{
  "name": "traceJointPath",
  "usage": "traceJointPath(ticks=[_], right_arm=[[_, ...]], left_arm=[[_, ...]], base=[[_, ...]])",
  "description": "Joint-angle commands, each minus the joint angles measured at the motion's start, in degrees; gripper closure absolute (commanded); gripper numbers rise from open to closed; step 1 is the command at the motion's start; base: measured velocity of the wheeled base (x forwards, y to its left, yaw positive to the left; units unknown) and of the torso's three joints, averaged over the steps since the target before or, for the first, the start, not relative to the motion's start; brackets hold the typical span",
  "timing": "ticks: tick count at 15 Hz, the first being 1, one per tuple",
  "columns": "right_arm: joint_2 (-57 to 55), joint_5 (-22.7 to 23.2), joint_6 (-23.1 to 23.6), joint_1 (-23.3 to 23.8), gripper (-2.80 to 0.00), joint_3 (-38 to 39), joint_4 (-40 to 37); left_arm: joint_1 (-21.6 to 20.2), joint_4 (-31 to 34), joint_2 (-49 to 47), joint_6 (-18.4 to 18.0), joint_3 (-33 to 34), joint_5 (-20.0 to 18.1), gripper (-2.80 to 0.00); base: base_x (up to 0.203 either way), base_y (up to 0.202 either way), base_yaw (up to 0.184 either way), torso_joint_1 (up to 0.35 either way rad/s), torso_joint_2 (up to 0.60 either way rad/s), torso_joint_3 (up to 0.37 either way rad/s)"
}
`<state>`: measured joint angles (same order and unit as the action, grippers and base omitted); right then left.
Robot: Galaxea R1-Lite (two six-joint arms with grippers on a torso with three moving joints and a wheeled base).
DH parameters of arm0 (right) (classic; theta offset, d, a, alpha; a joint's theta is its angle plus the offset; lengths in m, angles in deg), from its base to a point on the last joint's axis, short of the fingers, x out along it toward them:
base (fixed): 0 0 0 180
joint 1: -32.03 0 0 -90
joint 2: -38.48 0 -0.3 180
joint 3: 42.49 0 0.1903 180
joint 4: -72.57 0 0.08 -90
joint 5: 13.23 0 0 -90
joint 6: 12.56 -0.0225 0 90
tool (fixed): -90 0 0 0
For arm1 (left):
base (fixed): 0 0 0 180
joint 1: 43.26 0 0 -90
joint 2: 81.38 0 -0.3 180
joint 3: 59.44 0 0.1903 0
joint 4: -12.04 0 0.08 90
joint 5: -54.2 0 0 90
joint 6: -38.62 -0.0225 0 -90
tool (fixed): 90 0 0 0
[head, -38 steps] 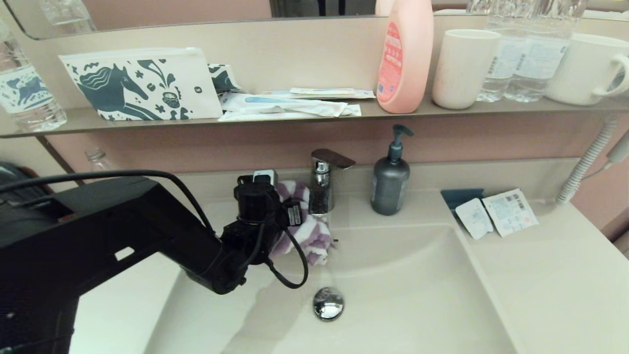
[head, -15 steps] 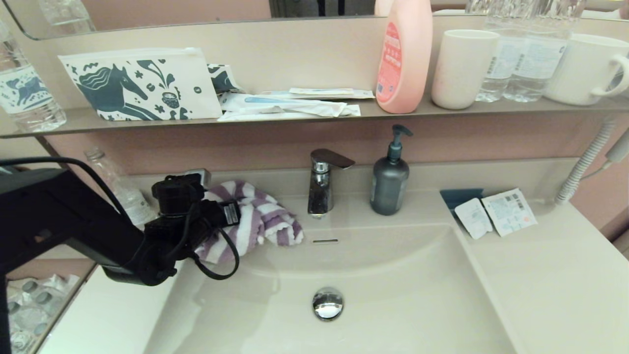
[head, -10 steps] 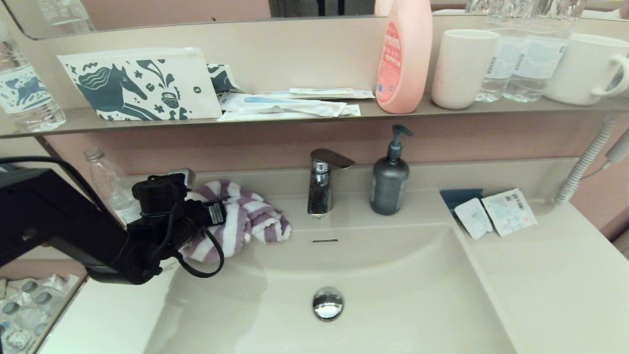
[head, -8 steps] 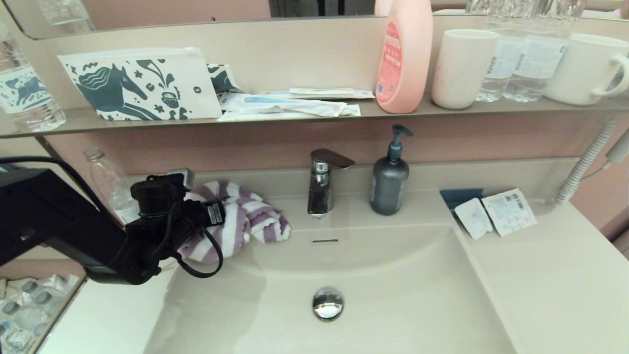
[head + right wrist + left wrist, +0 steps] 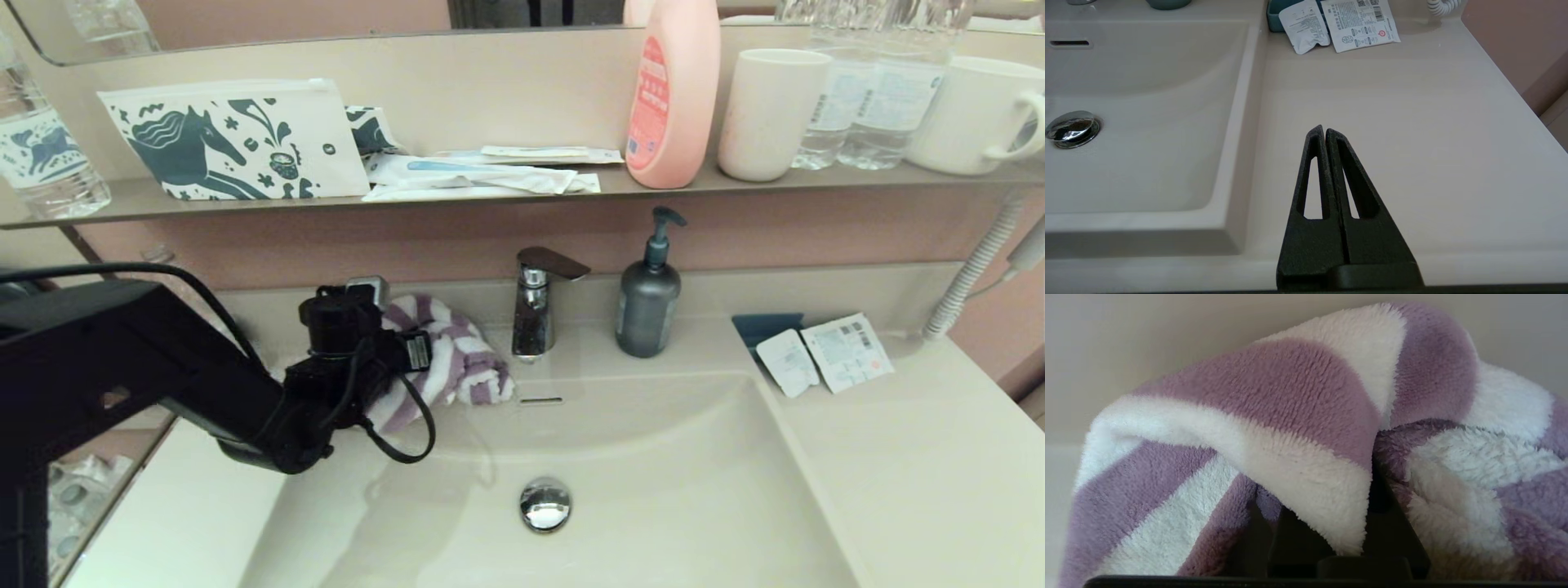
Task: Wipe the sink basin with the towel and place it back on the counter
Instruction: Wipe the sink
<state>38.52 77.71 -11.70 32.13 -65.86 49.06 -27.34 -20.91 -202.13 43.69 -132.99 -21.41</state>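
The purple-and-white striped towel [image 5: 461, 367] is bunched on the counter's back ledge, just left of the faucet [image 5: 535, 306] and above the sink basin's [image 5: 653, 490] rear rim. My left gripper [image 5: 406, 359] is shut on the towel from the left. In the left wrist view the towel [image 5: 1298, 416] drapes over the dark fingers [image 5: 1384, 522] of the left gripper [image 5: 1314, 494], with a fold pinched between them. The chrome drain plug [image 5: 544, 504] and overflow slot [image 5: 540, 400] are uncovered. My right gripper [image 5: 1325, 130] is shut and empty, parked over the counter [image 5: 1404, 106] right of the basin [image 5: 1147, 122].
A grey soap pump [image 5: 649, 306] stands right of the faucet. Sachets [image 5: 824, 353] and a blue tray lie on the right counter [image 5: 914, 457]. The shelf [image 5: 490, 196] above carries a horse-print pouch [image 5: 237, 139], a pink bottle, cups and water bottles. A coiled hose [image 5: 976, 269] hangs at far right.
The left gripper carried the towel from beside the faucet leftward along the back ledge, then came back right toward the faucet. The right arm has not moved.
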Motion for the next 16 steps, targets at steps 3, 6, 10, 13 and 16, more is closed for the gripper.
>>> traceJointPath(ticks=[3, 6, 10, 13, 16], right_arm=[[-0.05, 0.03, 0.03, -0.01, 0.0, 0.0, -0.01], [-0.05, 0.03, 0.03, -0.01, 0.0, 0.0, -0.02], [-0.05, 0.03, 0.03, -0.01, 0.0, 0.0, 0.05], [-0.05, 0.03, 0.03, -0.01, 0.0, 0.0, -0.04], [-0.05, 0.03, 0.03, -0.01, 0.0, 0.0, 0.0]], left_arm=[[9.34, 0.58, -4.87, 1.07, -4.81, 5.97, 0.0], [15.9, 3.14, -4.63, 4.4, -6.52, 9.18, 0.0], [16.27, 5.25, -4.31, 4.6, -7.84, 9.87, 0.0], [12.97, 4.89, -3.08, 4.98, -4.39, 9.49, 0.0], [7.29, 4.14, 0.92, 5.7, 0.34, 5.08, 0.0]], base=[[0.0, 0.0, 0.0, 0.0, 0.0, 0.0], [0.0, 0.0, 0.0, 0.0, 0.0, 0.0], [0.0, 0.0, 0.0, 0.0, 0.0, 0.0], [0.0, 0.0, 0.0, 0.0, 0.0, 0.0], [0.0, 0.0, 0.0, 0.0, 0.0, 0.0]])
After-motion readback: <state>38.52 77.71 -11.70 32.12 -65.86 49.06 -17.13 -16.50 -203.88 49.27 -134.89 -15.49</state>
